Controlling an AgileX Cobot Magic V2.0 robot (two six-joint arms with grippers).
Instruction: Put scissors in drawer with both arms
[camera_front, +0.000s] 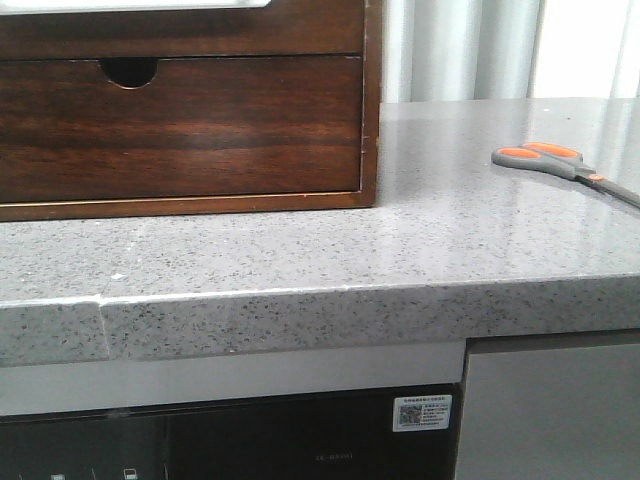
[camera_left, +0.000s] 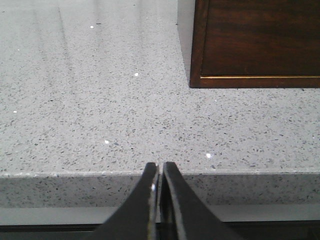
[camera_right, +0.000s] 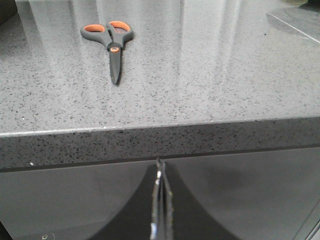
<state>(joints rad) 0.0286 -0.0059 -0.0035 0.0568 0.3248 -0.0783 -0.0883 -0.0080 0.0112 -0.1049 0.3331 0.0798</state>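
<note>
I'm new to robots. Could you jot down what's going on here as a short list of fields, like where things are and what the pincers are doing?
scissors: lying flat on the grey counter, closed, off to the right
drawer: shut, in the wooden box on the left
left pincer: closed, empty, at the counter's front edge near the box
right pincer: closed, empty, below the counter's edge, facing the scissors
task progress: not begun; scissors untouched

The drawer (camera_front: 180, 130) is dark, glossy wood with visible grain. The counter (camera_front: 400, 260) is polished grey speckled stone. The scissors (camera_front: 560, 165) have matt grey handles with orange lining.
</note>
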